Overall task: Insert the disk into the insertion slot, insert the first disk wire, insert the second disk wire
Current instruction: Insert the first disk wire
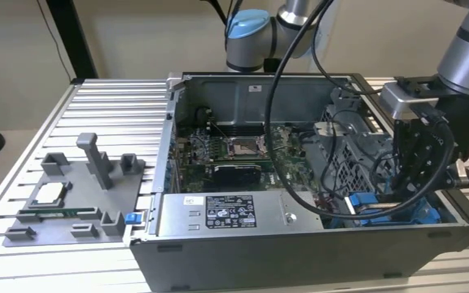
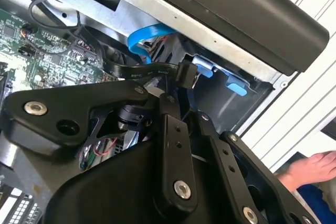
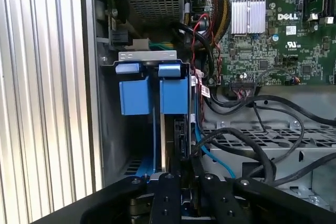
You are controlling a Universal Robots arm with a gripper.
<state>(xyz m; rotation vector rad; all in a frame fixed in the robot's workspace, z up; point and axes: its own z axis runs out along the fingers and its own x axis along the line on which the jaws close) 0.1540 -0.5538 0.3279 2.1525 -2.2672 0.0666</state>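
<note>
Bright even light, glare on the ribbed table [image 2: 310, 93], case [image 1: 300, 256] interior shadowed

Open room lies over the ribbed aluminium table [image 1: 96, 104] at the exterior view's left of the open dark grey metal computer case [image 1: 300, 256]. Inside, looping black cables [image 3: 273, 99] cross above the grey perforated metal cage [image 3: 320, 136], and the insertion slot [image 3: 173, 95] with bright blue plastic rails leaves only a narrow channel beside the case wall, seemingly tight.
</note>
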